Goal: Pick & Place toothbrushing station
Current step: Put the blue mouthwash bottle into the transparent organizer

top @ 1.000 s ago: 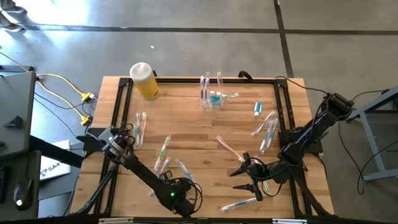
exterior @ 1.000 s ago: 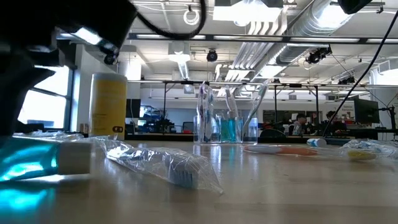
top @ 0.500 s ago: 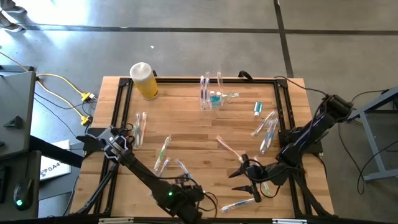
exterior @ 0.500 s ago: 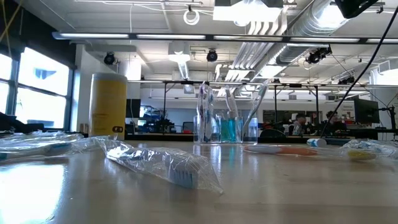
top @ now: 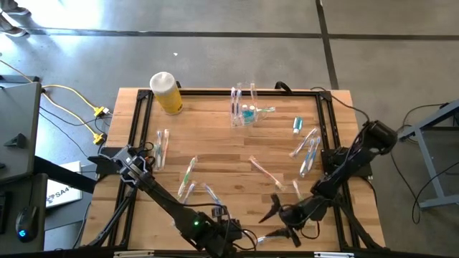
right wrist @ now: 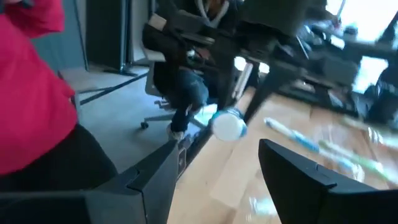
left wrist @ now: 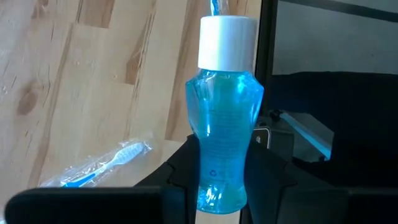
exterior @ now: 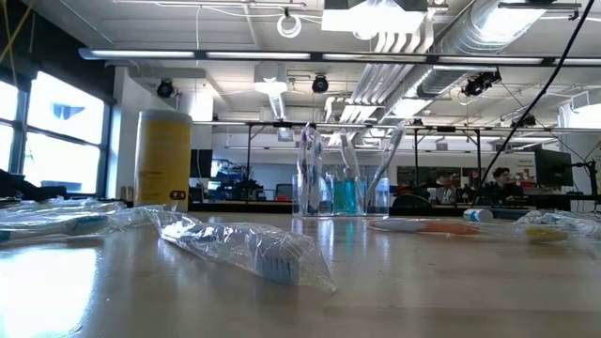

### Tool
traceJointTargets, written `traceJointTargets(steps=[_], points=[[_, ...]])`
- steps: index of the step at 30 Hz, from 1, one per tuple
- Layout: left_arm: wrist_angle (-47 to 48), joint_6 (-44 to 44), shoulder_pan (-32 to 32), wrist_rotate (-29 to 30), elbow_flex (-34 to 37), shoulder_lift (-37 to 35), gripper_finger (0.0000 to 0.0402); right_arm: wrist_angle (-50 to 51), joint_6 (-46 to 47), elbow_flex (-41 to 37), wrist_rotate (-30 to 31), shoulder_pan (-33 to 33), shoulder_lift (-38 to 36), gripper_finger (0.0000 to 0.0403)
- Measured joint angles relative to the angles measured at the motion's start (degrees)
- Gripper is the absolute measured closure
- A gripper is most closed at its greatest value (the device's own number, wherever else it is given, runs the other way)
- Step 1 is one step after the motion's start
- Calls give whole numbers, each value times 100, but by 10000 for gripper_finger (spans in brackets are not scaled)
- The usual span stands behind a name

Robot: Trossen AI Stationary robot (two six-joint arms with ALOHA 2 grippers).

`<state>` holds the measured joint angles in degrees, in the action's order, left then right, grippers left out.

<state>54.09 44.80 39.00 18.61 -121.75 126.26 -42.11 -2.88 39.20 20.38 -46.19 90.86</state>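
A small teal tube with a white cap (left wrist: 224, 143) sits between the fingers of my left gripper (left wrist: 224, 183), which hangs over the table's near edge (top: 228, 231). My right gripper (top: 281, 221) stands open a little to the right of it, above the near edge, with nothing between its fingers (right wrist: 217, 174). The clear cup (top: 244, 107) stands at the far middle with toothbrushes and a teal tube in it, as the low view also shows (exterior: 343, 183). Wrapped toothbrushes lie flat on the wood (top: 188, 172) (top: 308, 150) (top: 264, 170). My left gripper pinches the tube's lower body (left wrist: 205, 186) between its two fingers, one on each side. The white cap (left wrist: 227, 42) stands out beyond the fingertips. The tube is lifted clear of the table, with the wood and a wrapped toothbrush (left wrist: 102, 165) showing behind it.
A yellow cylinder with a white top (top: 166, 92) stands at the far left corner. A loose teal tube (top: 297, 126) lies at the right. A black frame (top: 140, 118) borders the wooden top. Beyond the table a person in red (right wrist: 31, 74) and a seated person (right wrist: 199, 56) show.
My left gripper has risen from the table with the teal tube and tipped, leaving the low view, and has shifted a little toward the near edge. My right gripper has sunk toward the near edge and rolled, its fingers staying apart.
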Motion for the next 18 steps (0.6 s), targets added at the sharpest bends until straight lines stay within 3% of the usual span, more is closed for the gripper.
traceJointTargets(steps=[3,8,18], points=[[-23,2,0,4,0,0,314,-478,-425,0,102,4,253,188],[-51,0,0,11,0,-2,314,-676,-762,119,794,7,335,188],[-336,-309,-4,232,0,-7,314,-219,-912,201,800,11,335,188]])
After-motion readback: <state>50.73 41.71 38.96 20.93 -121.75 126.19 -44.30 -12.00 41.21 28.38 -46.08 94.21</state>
